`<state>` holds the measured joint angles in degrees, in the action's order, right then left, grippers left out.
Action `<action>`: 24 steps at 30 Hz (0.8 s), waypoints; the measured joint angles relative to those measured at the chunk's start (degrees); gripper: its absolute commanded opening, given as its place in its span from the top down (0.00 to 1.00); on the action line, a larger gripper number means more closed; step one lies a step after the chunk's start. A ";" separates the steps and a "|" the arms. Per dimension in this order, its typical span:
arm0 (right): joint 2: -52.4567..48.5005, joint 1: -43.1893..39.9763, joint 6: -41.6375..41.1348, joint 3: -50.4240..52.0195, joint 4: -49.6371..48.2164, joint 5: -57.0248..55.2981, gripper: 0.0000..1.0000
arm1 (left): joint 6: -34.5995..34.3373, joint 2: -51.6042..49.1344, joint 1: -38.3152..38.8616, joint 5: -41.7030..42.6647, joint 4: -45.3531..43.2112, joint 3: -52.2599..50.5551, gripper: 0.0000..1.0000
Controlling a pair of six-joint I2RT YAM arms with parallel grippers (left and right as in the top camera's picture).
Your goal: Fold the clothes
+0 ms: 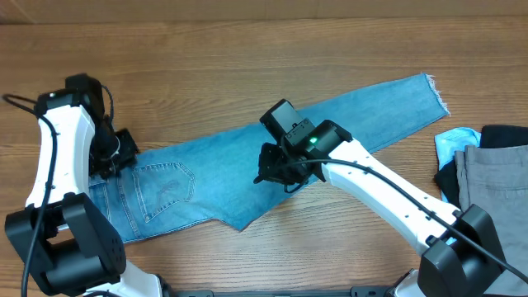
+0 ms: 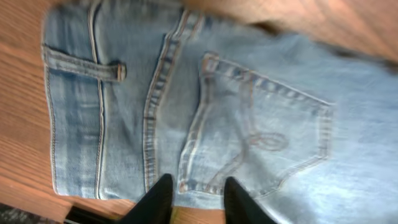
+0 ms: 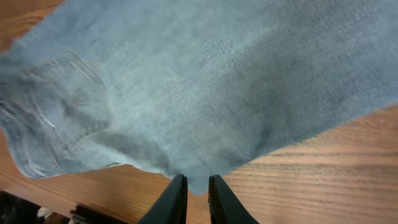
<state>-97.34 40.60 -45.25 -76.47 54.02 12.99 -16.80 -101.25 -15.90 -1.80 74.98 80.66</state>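
left hand, right hand, ajar at jeans

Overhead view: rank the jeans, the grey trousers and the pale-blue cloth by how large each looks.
1. jeans: by far the largest.
2. grey trousers: smaller, though the frame's right edge cuts them off.
3. pale-blue cloth: smallest; only a small patch shows beside the trousers.
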 measured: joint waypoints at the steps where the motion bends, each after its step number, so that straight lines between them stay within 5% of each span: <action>1: -0.02 0.00 0.13 0.00 1.18 -0.09 0.84 | -1.18 0.00 -0.22 -0.61 -1.29 -2.67 0.91; 5: -0.02 0.00 0.31 0.00 2.51 -0.35 0.83 | -4.28 -0.24 -2.82 -1.68 -10.29 -14.01 0.96; 10: -0.02 0.00 0.28 0.00 2.23 -0.33 0.83 | -5.31 3.34 -6.95 -1.51 -32.41 -28.59 0.96; 15: -0.02 0.00 0.28 0.00 0.85 -0.42 0.83 | -1.31 -0.96 -5.42 -0.55 -54.55 -26.51 0.94; 19: -0.02 0.00 0.63 0.02 -1.03 -1.86 0.83 | 2.25 -5.68 -5.18 2.73 -50.40 -18.62 0.85; 24: -0.35 -0.02 4.04 0.11 -13.53 0.33 0.87 | 3.96 -8.94 -5.07 7.15 -22.14 -2.16 0.71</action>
<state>-97.69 40.58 -41.21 -76.36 40.49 13.32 -12.84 -110.19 -20.97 5.34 52.84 78.50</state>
